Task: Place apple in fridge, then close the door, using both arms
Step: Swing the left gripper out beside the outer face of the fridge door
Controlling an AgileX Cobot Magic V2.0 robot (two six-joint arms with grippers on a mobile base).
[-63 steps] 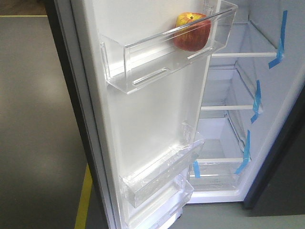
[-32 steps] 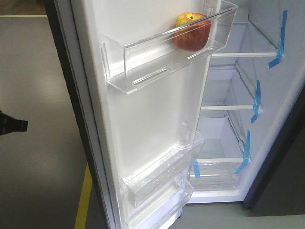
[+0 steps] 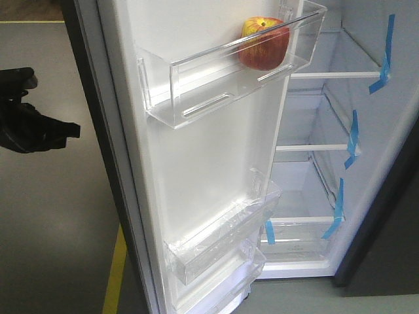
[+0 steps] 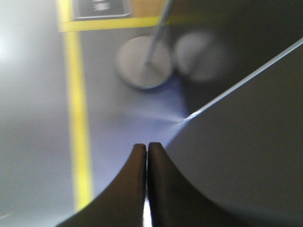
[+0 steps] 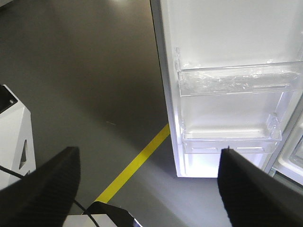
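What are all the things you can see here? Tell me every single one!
apple: one, red with a yellow patch, in the top bin of the door
door: one, white inside, standing open
bins: three, clear, on the inside of the door
fridge: one, white inside, open
shelves: three, white, inside the fridge
tape strips: four, blue, by the shelves
floor line: one, yellow, on the grey floor below the door
stand: one, grey round base with a pole, on the floor
arm: one, black, left of the door
left gripper: one, black, shut
right gripper: one, black, open, facing the lower bins
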